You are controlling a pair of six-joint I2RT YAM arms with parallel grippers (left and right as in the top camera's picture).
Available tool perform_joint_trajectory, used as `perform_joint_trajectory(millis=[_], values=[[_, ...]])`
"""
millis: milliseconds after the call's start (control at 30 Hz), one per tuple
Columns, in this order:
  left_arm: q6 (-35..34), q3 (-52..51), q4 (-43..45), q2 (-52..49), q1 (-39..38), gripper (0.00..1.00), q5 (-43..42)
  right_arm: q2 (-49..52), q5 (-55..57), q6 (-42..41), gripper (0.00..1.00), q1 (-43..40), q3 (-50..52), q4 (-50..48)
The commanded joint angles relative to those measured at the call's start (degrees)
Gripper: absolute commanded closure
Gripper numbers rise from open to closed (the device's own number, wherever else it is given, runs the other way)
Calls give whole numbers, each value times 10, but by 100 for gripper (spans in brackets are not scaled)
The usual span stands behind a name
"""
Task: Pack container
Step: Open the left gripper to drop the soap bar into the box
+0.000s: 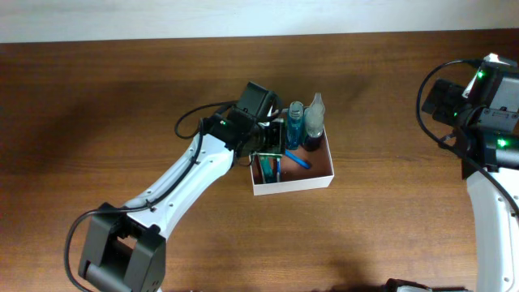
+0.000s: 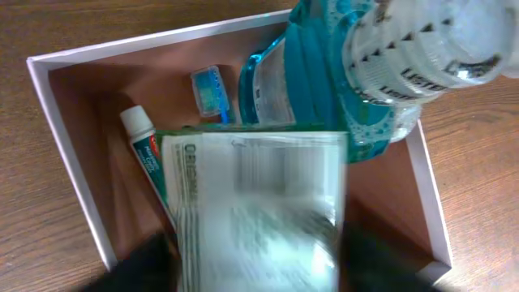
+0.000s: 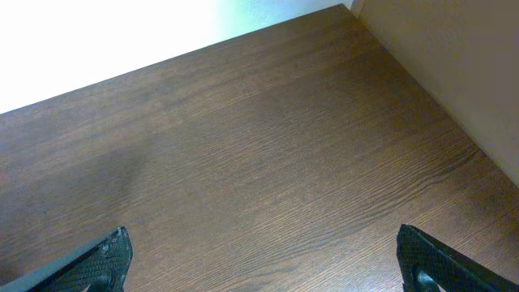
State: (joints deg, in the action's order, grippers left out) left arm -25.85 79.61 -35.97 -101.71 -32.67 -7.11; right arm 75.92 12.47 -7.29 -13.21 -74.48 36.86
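Hovering over the container (image 1: 292, 188), your left fingers (image 2: 138, 264) flank a blurred packet (image 2: 259, 211); whether they grip it cannot be told. Right fingers (image 3: 105, 259), well apart from the container: spread wide, empty. Risk: packet knocks the bottles (image 1: 304, 126) leaning on the container's far wall.

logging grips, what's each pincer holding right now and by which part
Right pincer: open, nothing held. Left pincer: a blurred green-and-white packet lies between its jaws above the container; gripped or loose cannot be told.

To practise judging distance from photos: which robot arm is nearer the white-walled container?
Left. The left arm reaches over the container's rim; the right arm sits far off at the table's edge.
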Motion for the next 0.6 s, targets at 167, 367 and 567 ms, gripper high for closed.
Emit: perform_joint_trajectory(millis=[167,367,567], values=[[-2,7,0,30,71,1,-6,-5,0,-1,1,-3,-9,-2],[58,7,-18,108,199,1,-6,-5,0,-1,1,-3,-9,-2],[75,7,-67,184,337,1,35,-5,0,-1,1,-3,-9,-2]])
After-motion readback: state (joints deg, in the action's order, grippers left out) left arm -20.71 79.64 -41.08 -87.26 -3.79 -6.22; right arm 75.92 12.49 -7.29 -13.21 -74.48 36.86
